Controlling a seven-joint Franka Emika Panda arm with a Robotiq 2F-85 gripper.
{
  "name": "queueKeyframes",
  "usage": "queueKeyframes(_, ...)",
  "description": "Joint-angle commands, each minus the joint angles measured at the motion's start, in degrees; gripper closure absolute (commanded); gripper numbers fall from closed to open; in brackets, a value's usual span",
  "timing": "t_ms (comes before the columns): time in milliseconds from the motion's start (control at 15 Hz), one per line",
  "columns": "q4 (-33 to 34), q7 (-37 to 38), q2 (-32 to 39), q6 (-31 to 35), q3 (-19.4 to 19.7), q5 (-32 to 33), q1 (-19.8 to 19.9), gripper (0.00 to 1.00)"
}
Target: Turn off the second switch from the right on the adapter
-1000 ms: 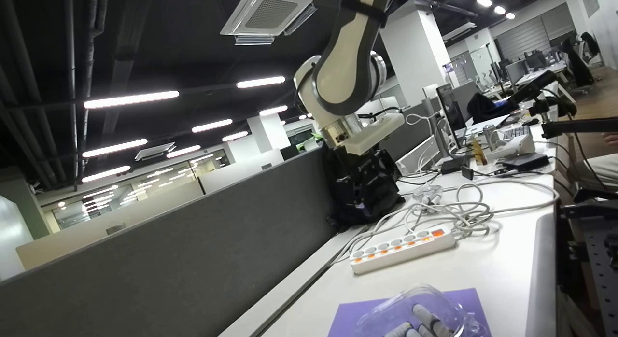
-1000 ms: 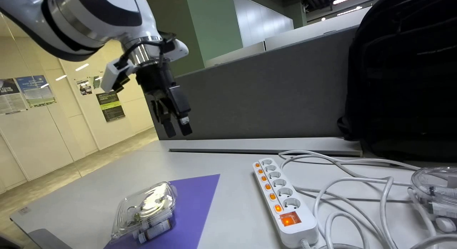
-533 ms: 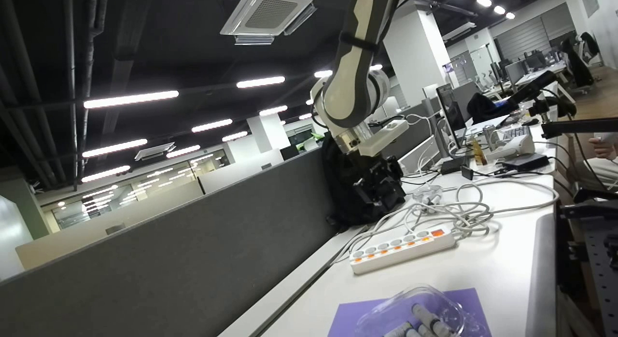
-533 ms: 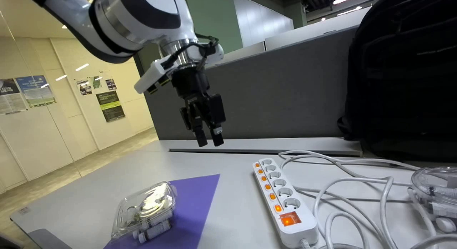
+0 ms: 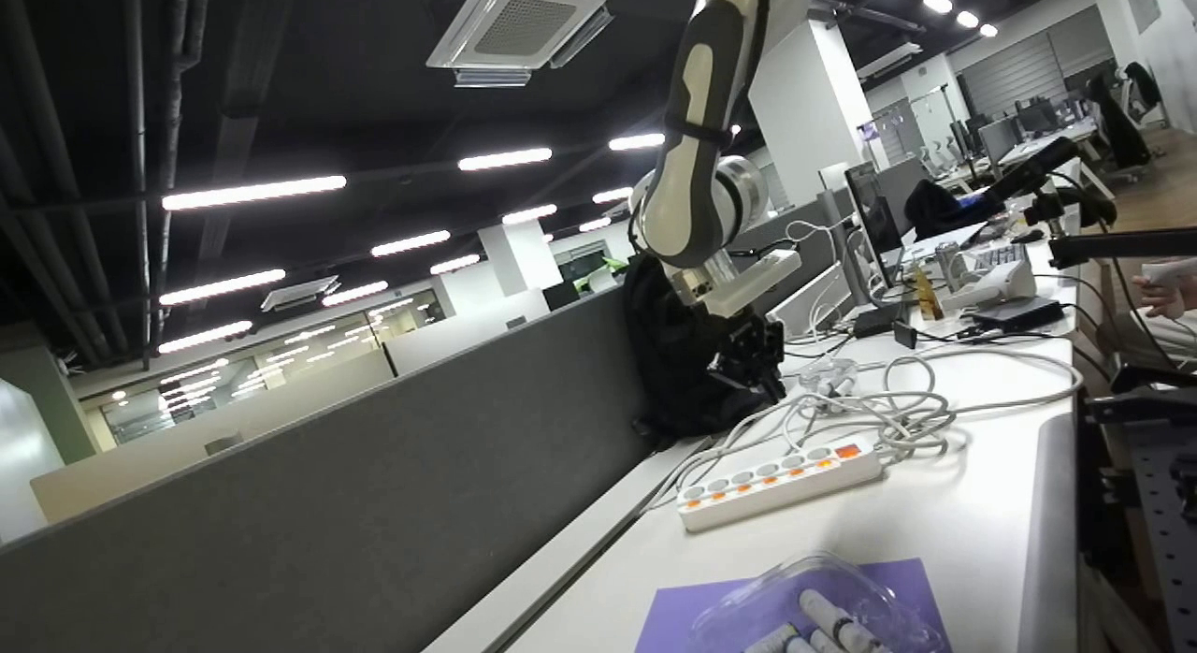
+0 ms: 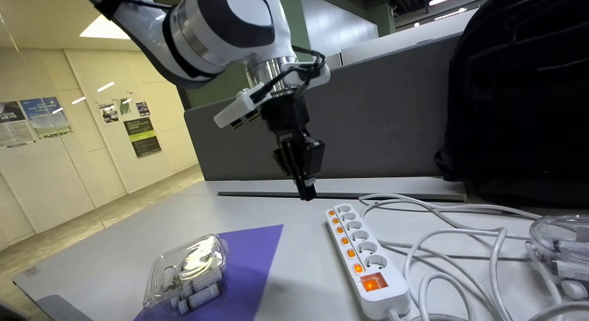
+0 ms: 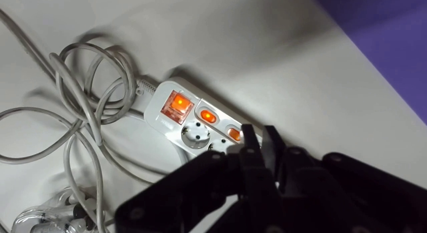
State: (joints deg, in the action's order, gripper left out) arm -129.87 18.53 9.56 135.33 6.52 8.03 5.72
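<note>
In an exterior view, the Robotiq gripper [image 6: 307, 194] hangs tilted above the surface [image 6: 124, 247], apart from the white six-socket power strip [image 6: 355, 243], which lies between four and five o'clock from it. A black backpack [image 6: 520, 118] stands at two o'clock. A clear plastic box [image 6: 188, 270] lies on the purple sheet [image 6: 257, 243], toward eight.

In an exterior view, the power strip sits at six o'clock from the gripper.

In the wrist view, the fingers [image 7: 249, 139] stand together, at most a sliver between them, hiding part of the strip. An orange oval switch [image 7: 234, 134] shows just beside them; the lit square rocker switch [image 7: 176, 106] is between nine and ten o'clock, looped white cord [image 7: 85, 99] farther out at nine.
</note>
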Motion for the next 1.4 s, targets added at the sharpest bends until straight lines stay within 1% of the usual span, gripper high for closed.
queueKeyframes(0,2.4,1.2,1.8,1.1,1.2,-1.6,-0.2,1.00)
queueKeyframes(267,2.5,2.4,2.3,5.2,2.8,0.7,-0.5,1.00)
queueKeyframes(333,2.6,2.0,2.4,5.6,2.9,0.2,-0.4,1.00)
queueKeyframes(467,1.4,0.2,1.8,5.4,2.7,-0.6,-0.3,0.99)
queueKeyframes(867,1.5,0.2,1.8,5.5,2.9,-0.7,-0.3,1.00)
queueKeyframes(1067,0.1,1.3,2.5,9.0,3.2,0.8,-0.7,1.00)
queueKeyframes(1333,0.1,0.5,6.7,15.8,3.5,-1.7,-0.1,1.00)
